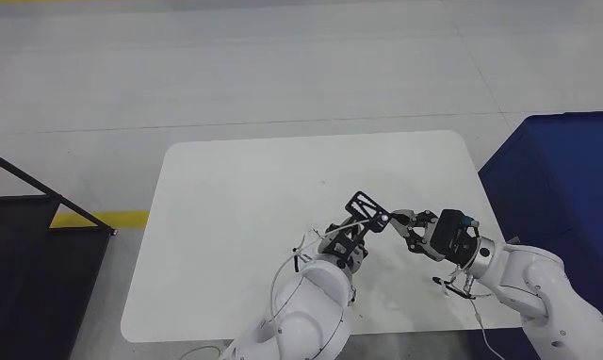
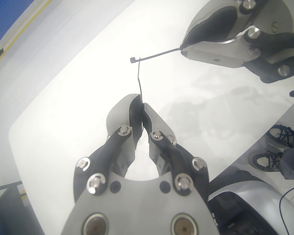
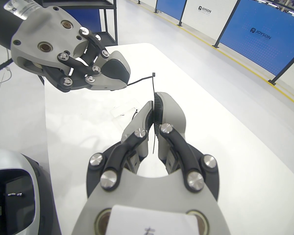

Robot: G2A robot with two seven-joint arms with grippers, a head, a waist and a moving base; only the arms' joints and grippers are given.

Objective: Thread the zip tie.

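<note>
**Robot's left gripper (image 2: 142,103) and right gripper (image 2: 183,50) each pinch the zip tie (image 2: 159,54) above the table (image 1: 236,228)**

Left gripper's fingers are pressed together on a thin black strand that rises out from between the pads, with a slight kink along it. The right gripper is likewise clamped tight. Its strand runs straight out from the fingertips and ends in the small square head (image 2: 132,60). The two strands meet at a right angle just beside the head, in the air between the two grippers. Whether the tip has passed into the head cannot be told.

In the right wrist view a further length of the strand hangs back between the right gripper's fingers. The pads of both grippers hide the parts they clamp.

Both grippers sit close together over the near right part of the white table. On the tabletop beneath them lies a small clear wrapper (image 3: 122,111) with a dark strip at its edge. A blue barrier (image 1: 556,171) stands just beside the table's right side, and a black rack (image 1: 38,266) stands off to its left.
</note>
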